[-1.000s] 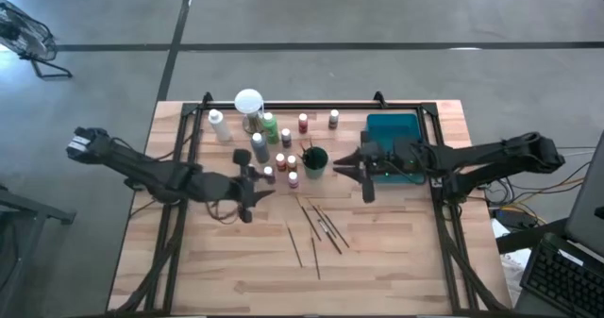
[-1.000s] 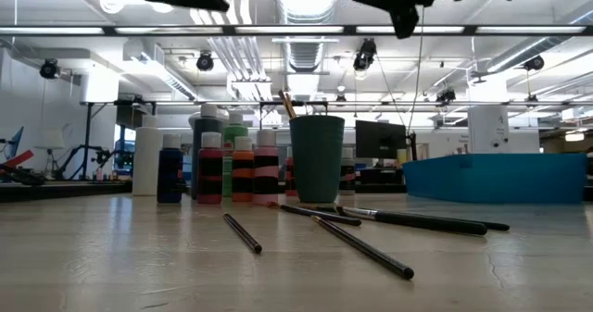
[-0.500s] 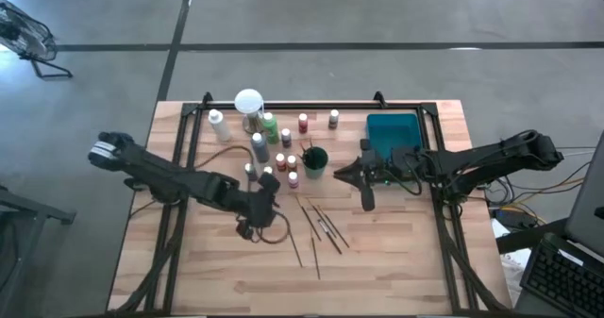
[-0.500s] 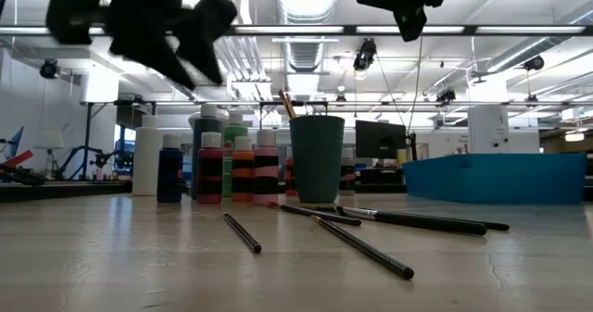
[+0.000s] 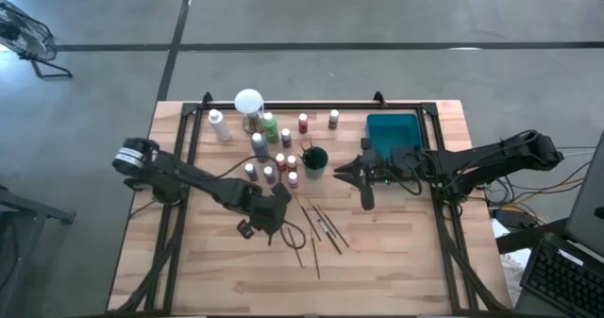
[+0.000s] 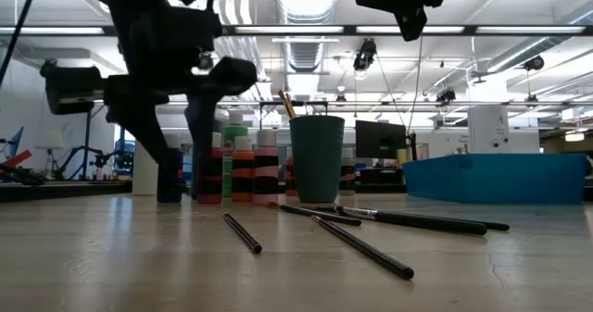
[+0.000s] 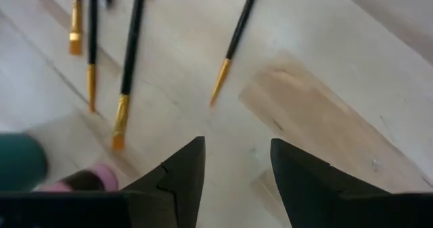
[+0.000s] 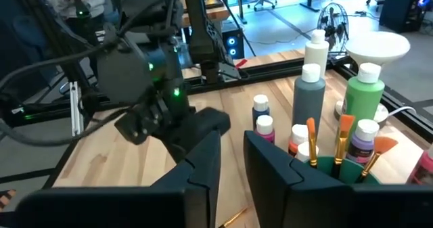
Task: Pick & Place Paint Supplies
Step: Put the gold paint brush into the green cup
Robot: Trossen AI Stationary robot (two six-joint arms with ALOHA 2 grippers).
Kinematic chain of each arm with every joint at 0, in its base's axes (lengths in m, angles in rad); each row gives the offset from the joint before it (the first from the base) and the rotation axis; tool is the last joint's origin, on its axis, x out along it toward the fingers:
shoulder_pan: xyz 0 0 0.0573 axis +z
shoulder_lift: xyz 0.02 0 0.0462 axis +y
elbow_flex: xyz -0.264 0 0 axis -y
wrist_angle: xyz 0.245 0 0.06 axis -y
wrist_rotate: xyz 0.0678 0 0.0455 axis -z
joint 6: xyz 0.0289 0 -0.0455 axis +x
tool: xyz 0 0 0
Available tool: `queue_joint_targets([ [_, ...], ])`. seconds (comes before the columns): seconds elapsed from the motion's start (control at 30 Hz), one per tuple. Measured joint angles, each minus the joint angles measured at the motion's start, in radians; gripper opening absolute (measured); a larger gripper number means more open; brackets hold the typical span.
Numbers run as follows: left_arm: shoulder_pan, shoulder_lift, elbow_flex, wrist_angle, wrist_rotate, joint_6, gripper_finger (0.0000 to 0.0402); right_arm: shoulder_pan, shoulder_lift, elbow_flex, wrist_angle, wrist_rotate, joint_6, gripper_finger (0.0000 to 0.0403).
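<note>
Here the left gripper (image 5: 279,225) hangs low over the pale wooden tabletop (image 5: 396,261) with its jaws apart, just beside the thin dark brushes (image 5: 319,225) lying loose on the wood. The small white-capped paint bottles (image 5: 274,158) cluster beside a dark green cup (image 5: 314,160). The right gripper (image 5: 347,172) hovers near the rectangular teal tray (image 5: 392,129), jaws slightly apart.

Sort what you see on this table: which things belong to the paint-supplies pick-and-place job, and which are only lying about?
Belonging to the job:
- paint bottles
- loose brushes
- left gripper, over the brushes
- right gripper, waiting beside the cup

Lying about:
- teal tray
- round white-topped object
- green cup, holding brushes
</note>
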Motion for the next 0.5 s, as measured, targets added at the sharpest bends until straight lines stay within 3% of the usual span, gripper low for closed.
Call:
queue_joint_targets([
  [0.5, 0.077, 0.14, 0.073, 0.013, 0.091, 0.093, 0.0174, 0.0, 0.0, 0.0, -0.008, 0.0, -0.002, 0.0072],
])
